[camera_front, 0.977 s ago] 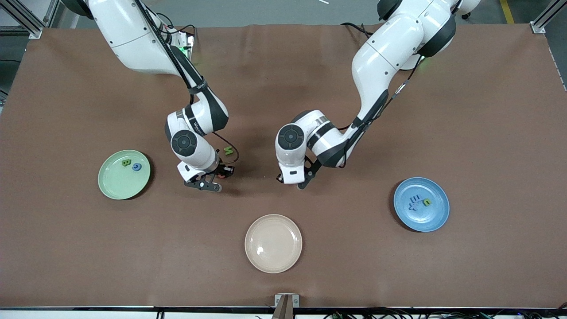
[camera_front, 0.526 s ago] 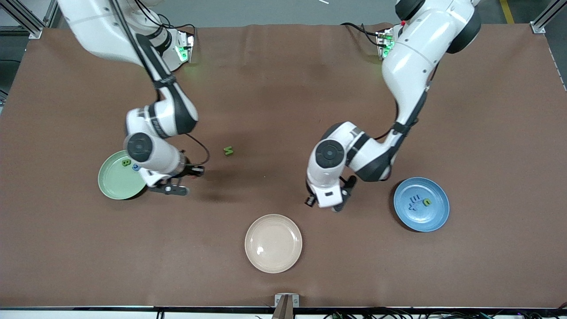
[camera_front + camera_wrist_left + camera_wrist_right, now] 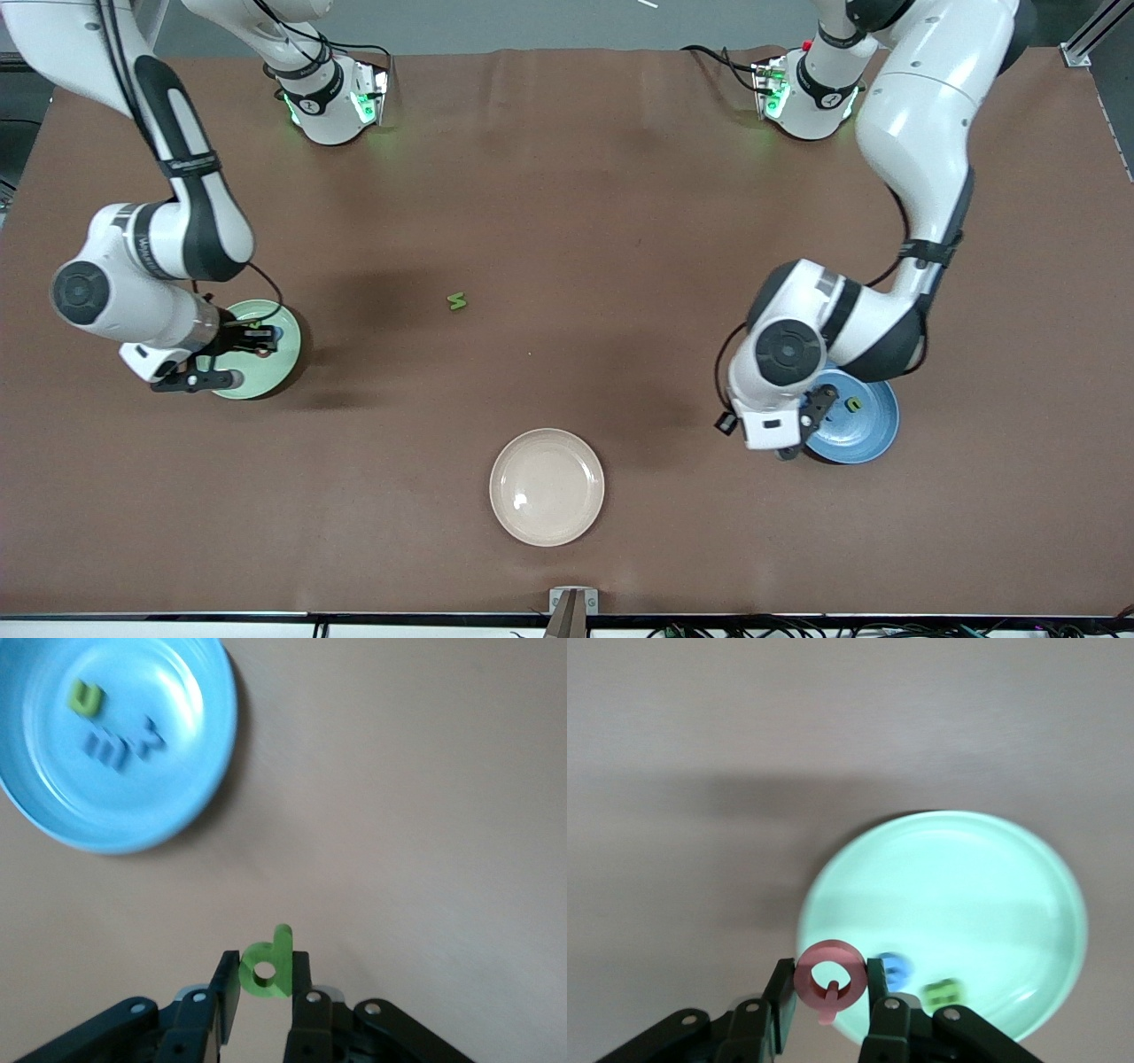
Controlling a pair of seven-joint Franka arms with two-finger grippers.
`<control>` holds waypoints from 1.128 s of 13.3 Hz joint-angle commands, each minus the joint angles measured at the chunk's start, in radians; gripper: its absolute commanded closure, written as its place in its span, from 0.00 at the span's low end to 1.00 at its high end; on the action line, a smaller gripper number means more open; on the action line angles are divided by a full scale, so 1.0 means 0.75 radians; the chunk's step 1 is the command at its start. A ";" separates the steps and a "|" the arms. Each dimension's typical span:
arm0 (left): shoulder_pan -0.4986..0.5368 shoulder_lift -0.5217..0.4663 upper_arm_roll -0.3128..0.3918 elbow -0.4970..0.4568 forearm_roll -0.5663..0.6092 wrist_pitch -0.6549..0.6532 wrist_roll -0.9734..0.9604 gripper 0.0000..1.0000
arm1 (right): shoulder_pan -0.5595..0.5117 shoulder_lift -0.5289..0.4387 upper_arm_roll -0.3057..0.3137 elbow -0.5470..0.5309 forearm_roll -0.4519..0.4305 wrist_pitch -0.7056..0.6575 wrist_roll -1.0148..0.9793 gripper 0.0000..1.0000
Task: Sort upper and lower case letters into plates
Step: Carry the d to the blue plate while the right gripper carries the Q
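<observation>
The right gripper (image 3: 828, 1010) hangs over the edge of the mint green plate (image 3: 992, 895), its fingers (image 3: 782, 1005) clamped on a pink-red letter (image 3: 829, 981) that sits between the tips. A blue letter (image 3: 896, 972) and a green one (image 3: 943, 994) lie in that plate.

The left gripper (image 3: 263, 1001) pinches a green letter d (image 3: 268, 966) beside the sky blue plate (image 3: 199, 753), which holds what look like two blue letters (image 3: 122, 742) and a green letter (image 3: 85, 697). A green letter (image 3: 456, 302) lies on the table (image 3: 567, 177), well apart from the mint green plate.

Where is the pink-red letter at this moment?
The right gripper holds the pink-red letter over the mint green plate, at its rim.
</observation>
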 commanded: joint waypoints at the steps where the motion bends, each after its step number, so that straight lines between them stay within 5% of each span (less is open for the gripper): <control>1: 0.152 -0.114 -0.024 -0.225 0.032 0.027 0.146 0.99 | -0.103 0.069 0.031 -0.011 -0.015 0.093 -0.168 0.84; 7: 0.385 -0.104 -0.024 -0.274 0.032 0.066 0.429 0.97 | -0.107 0.222 0.031 0.019 -0.015 0.235 -0.238 0.83; 11: 0.438 -0.080 -0.014 -0.291 0.107 0.127 0.451 0.82 | -0.099 0.259 0.031 0.017 -0.013 0.266 -0.238 0.82; 13: 0.440 -0.072 -0.012 -0.287 0.120 0.127 0.451 0.62 | -0.091 0.259 0.031 0.015 -0.013 0.263 -0.238 0.81; 14: 0.440 -0.078 -0.012 -0.287 0.120 0.127 0.451 0.37 | -0.089 0.259 0.031 0.015 -0.013 0.263 -0.238 0.78; 15: 0.436 -0.084 -0.012 -0.287 0.118 0.127 0.449 0.06 | -0.089 0.257 0.031 0.017 -0.013 0.259 -0.236 0.63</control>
